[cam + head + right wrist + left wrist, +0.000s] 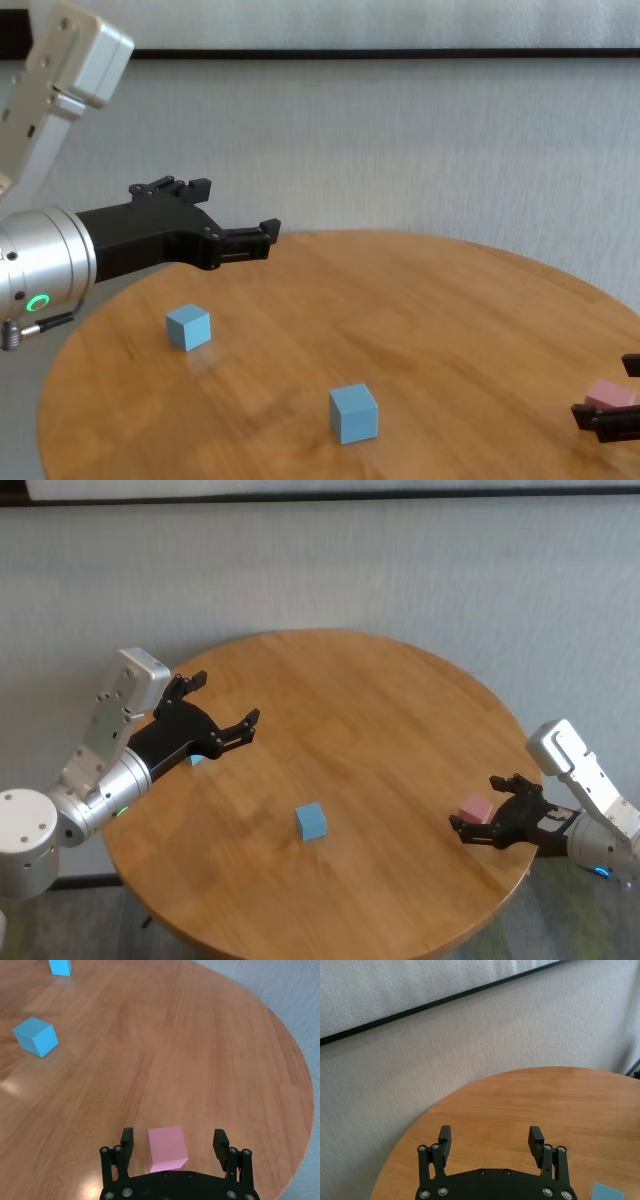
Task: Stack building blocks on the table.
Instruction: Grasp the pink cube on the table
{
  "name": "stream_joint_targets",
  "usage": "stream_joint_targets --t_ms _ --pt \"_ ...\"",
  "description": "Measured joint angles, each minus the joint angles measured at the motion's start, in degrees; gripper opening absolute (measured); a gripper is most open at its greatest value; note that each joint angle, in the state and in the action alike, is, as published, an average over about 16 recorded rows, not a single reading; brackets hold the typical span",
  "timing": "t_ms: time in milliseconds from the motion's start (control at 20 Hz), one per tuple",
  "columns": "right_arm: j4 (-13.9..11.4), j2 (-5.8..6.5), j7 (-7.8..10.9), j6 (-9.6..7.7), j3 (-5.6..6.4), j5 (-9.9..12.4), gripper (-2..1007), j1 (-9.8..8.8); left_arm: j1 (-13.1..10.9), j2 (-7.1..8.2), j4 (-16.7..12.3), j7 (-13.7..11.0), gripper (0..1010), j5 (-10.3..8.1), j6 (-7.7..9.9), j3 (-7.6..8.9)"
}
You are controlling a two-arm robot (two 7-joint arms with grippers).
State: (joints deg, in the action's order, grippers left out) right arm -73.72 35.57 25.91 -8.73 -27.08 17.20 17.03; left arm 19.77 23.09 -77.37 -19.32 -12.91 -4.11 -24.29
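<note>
table (380,710): big round wood top, pretty much bare. Loads of open wood across the far half and the middle, so plenty of room to move around. The near rim gets cut off at the bottom of the head view.

left arm: hangs above the table's left edge, well clear of the surface. The left gripper (222,712) is released, jaws spread wide with nothing between them. Its own wrist view just looks past the fingers at bare wood, the rim and the wall.

right arm: comes in low over the right rim. The right gripper (174,1141) is spread open too, jaws down on either side of the pink block, a gap on both sides, not pinching it.

centre blue block (311,821): sits alone mid-table toward the near side, open wood all around.

left blue block (188,327): near the left edge, under the left arm. The head view only gives a sliver of it behind the gripper; the chest view shows it whole. The left wrist view catches just a blue corner (607,1193) at the frame edge, can't swear which block that is.

pink block (167,1149): near the right rim, between the right gripper's jaws. The chest view cuts it at the frame's edge; the right wrist view shows it best, near edge tucked behind the gripper body.
</note>
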Motion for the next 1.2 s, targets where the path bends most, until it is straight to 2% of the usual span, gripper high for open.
stream_joint_targets --t_ms 350,750,1000,1200 --pt "1.4 -1.04 0.32 -0.66 0.37 -0.8 1005 0.36 0.0 0.0 0.0 0.0 1000 0.0 0.0 0.0" --pt "1.8 -1.45 0.55 -1.29 0.59 -1.3 991 0.43 0.0 0.0 0.0 0.0 1000 0.0 0.0 0.0" --pt "1.8 -1.45 0.57 -1.33 0.59 -1.3 931 0.41 0.0 0.0 0.0 0.0 1000 0.0 0.0 0.0" --pt "1.8 -1.42 0.56 -1.29 0.6 -1.2 841 0.39 0.0 0.0 0.0 0.0 1000 0.0 0.0 0.0"
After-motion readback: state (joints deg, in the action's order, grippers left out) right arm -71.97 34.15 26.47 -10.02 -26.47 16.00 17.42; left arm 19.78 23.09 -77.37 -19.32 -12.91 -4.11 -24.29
